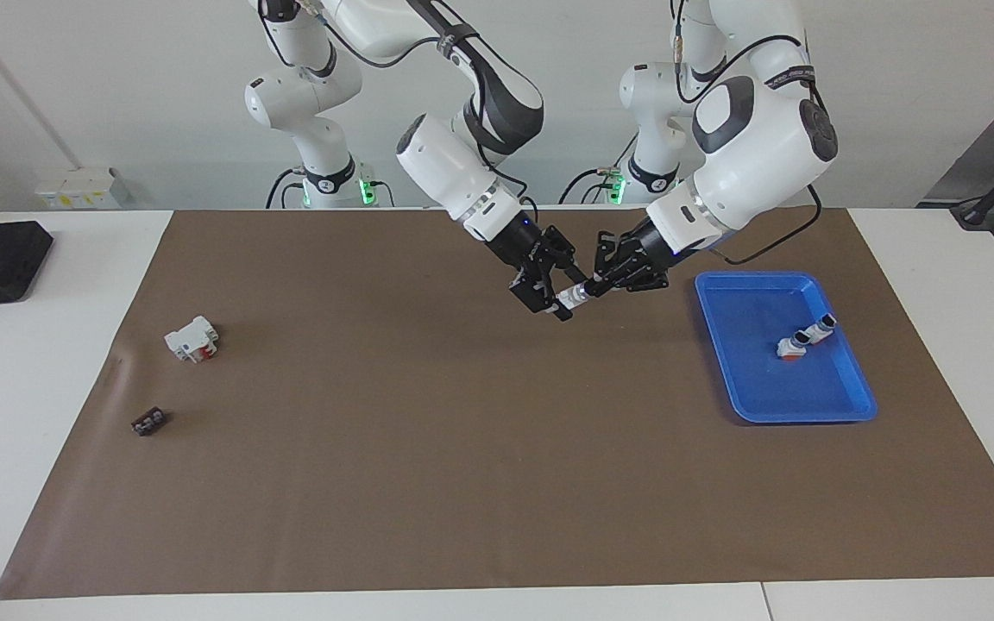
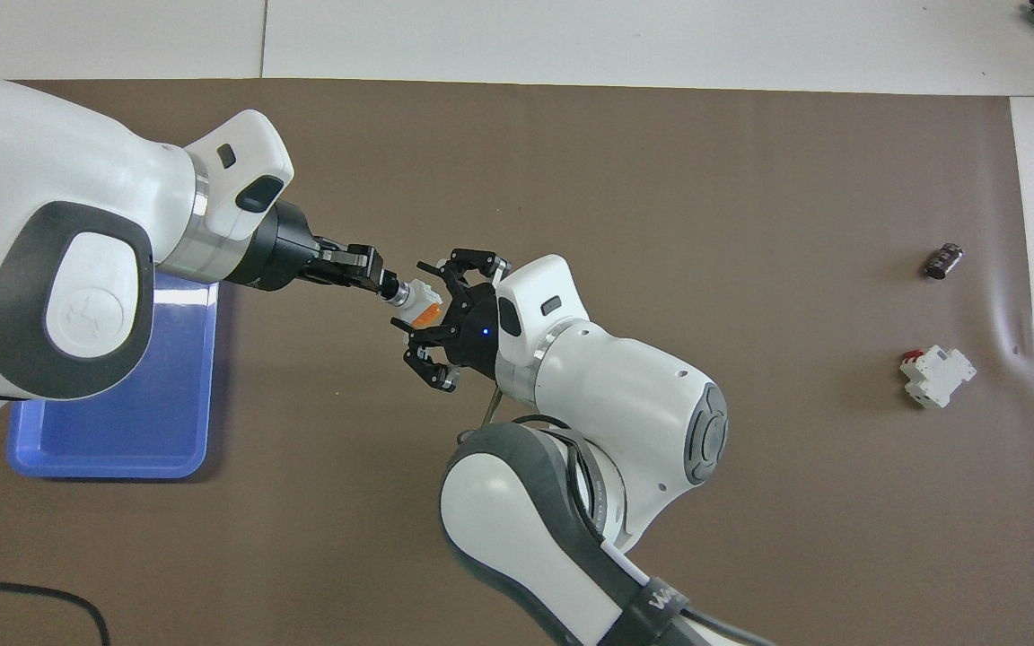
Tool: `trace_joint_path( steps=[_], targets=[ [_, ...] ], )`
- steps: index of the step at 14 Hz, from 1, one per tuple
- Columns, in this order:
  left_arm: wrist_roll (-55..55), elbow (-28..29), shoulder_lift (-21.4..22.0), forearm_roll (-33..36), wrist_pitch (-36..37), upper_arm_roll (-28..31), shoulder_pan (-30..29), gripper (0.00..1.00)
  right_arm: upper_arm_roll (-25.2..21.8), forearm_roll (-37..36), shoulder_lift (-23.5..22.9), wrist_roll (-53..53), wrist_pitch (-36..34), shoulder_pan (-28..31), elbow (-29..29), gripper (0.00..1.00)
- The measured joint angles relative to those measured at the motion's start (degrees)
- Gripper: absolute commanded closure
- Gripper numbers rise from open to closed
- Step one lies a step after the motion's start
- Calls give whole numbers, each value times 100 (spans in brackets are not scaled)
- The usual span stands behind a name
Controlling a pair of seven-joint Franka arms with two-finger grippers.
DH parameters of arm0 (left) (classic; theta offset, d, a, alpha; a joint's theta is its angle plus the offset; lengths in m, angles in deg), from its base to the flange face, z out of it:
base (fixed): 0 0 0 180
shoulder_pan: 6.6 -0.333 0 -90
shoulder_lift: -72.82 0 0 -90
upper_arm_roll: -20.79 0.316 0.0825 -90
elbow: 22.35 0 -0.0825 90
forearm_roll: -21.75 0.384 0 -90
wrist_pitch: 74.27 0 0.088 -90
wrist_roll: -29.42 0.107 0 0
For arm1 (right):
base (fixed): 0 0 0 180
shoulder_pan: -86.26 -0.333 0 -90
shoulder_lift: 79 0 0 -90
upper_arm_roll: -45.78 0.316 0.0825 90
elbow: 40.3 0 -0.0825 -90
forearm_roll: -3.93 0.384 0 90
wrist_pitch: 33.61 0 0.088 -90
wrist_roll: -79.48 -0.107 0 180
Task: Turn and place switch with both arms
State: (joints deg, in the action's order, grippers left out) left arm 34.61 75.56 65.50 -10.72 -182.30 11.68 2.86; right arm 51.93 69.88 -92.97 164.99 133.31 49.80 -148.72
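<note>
In the middle of the overhead view, a bit toward its left, the switch [image 2: 418, 302] hangs in the air over the brown mat [image 2: 661, 179] — the left gripper [image 2: 389, 289] pinches its knob tip. The right gripper [image 2: 437, 320] has its fingers spread apart around the switch's body.

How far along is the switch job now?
Done: the switch is lifted off the table. In hand: left tool shut on its knob, right tool open around its body. Left: probably placing it in the tray; whether turning is finished, I cannot tell.
</note>
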Motion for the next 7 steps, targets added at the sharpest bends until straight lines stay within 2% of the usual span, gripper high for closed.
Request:
trace_joint_path(
  steps=[4,7],
  targets=[
    [-7,3,0,0,1,54,-57,100,0,2,0,0,0,1,1,0],
    [-6,4,3,148,165,87,-395,100,-16,2,0,117,14,52,0,0]
  ],
)
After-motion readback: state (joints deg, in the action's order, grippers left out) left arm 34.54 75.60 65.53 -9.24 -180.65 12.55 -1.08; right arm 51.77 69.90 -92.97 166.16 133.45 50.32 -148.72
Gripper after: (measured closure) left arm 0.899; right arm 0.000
